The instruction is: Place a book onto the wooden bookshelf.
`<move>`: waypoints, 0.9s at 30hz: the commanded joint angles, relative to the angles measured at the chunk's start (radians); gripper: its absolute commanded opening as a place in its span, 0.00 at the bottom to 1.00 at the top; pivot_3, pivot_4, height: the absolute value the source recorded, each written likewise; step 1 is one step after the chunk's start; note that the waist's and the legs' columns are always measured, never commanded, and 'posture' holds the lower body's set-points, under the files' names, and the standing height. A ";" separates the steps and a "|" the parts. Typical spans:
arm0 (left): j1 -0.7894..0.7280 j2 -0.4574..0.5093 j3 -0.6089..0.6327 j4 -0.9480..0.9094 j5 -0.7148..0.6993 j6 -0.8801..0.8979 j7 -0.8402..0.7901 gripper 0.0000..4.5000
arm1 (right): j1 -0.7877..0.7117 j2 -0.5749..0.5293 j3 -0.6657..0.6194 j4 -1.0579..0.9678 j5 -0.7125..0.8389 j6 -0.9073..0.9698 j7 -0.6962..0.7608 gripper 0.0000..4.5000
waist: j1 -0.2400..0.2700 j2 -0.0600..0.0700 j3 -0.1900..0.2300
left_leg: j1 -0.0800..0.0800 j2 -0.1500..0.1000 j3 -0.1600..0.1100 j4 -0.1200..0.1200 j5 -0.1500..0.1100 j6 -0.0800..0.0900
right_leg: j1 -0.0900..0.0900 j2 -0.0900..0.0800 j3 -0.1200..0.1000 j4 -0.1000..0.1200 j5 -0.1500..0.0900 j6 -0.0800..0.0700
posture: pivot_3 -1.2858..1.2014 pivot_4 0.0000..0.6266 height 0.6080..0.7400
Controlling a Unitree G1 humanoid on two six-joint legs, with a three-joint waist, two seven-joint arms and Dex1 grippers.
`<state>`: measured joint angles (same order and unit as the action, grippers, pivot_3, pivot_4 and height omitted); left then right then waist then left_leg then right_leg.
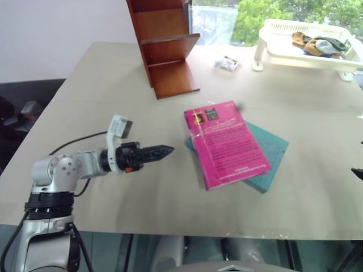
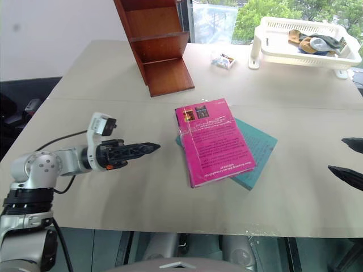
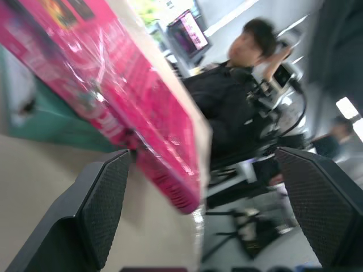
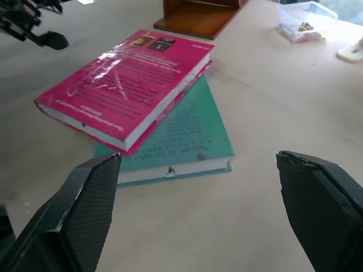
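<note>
The magenta-pink book [image 1: 227, 144] lies flat, back cover up, on top of a teal-green book [image 1: 273, 152] in the middle of the table. At the table's far side stands the reddish-brown wooden bookshelf [image 1: 165, 48], its shelves bare. My left gripper [image 1: 164, 151] hovers left of the pink book and points at it, a short gap away. Its fingers [image 3: 102, 198] stand open with nothing between them. My right gripper [image 2: 337, 154] shows at the right edge, well right of both books, also open and holding nothing. In the right wrist view the pink book [image 4: 127, 79] lies ahead.
A white plastic basket rack [image 1: 272, 42] with cloth items stands at the far right. A small clear box [image 1: 228, 63] sits between rack and bookshelf. The beige table [image 1: 102, 96] has its front edge close to me. A seated person [image 3: 238, 96] appears beyond the table.
</note>
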<state>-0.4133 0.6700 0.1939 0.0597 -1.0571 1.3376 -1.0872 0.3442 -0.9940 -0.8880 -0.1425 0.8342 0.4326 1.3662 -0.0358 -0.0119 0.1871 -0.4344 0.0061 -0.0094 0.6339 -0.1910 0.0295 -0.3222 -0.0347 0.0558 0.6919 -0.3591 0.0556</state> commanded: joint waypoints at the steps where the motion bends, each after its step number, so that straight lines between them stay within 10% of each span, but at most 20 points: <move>1: -0.067 -0.096 0.033 0.127 -0.014 0.133 0.160 0.99 | 0.010 0.019 -0.082 -0.058 0.074 0.054 0.008 1.00 | 0.008 0.000 0.000 | 0.000 0.000 0.000 0.000 0.000 0.000 | 0.000 0.000 0.000 0.000 0.000 0.000 | 0.52 0.24 1.00; 14: -0.313 -0.330 0.091 0.532 0.133 0.186 0.404 0.99 | 0.195 0.079 -0.250 -0.213 0.216 0.221 0.064 1.00 | 0.035 0.000 -0.001 | 0.001 -0.003 -0.003 0.001 0.000 0.000 | 0.004 0.000 -0.004 -0.002 0.000 0.001 | 0.52 0.24 1.00; 27: -0.330 -0.380 0.003 0.506 0.199 0.146 0.326 0.99 | 0.304 0.062 -0.383 -0.364 0.346 0.345 0.074 1.00 | 0.050 0.000 -0.002 | 0.000 -0.004 -0.010 0.000 0.000 -0.001 | 0.011 -0.004 -0.011 -0.014 0.000 0.001 | 0.52 0.24 1.00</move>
<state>-0.7548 0.2939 0.2168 0.5693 -0.8749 1.4958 -0.7468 0.6526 -0.9308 -1.2368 -0.5118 1.1669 0.7819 1.4415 0.0140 -0.0114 0.1850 -0.4343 0.0019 -0.0196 0.6339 -0.1914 0.0287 -0.3112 -0.0390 0.0445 0.6780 -0.3588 0.0567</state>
